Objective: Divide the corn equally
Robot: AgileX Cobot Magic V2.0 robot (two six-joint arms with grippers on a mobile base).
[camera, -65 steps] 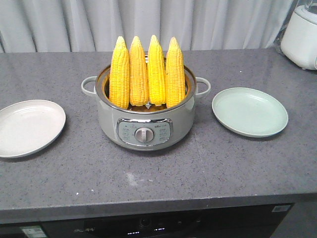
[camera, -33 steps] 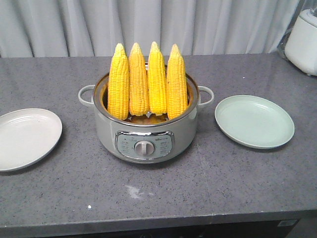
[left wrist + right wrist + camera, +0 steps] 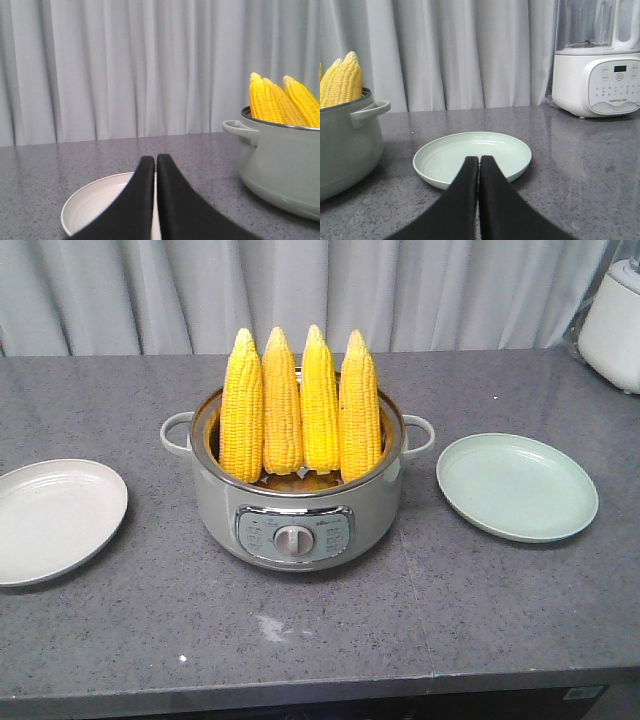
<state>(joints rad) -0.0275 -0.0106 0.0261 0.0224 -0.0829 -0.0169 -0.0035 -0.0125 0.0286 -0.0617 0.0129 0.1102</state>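
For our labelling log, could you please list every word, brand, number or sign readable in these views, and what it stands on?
"Joyoung", probably, low on the white blender base: small and soft.
Control panel of the electric pot: printed labels too small to read.
Sticker below the countertop: blurred, unreadable.

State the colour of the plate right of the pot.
Pale mint green plate; front view shows it best.

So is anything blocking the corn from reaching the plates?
Nothing visible lies between them. The four bright yellow corn cobs stand upright in the grey-green electric pot, so its wall rings their lower halves; they would need lifting out. The round white plate and round pale green plate hold nothing.
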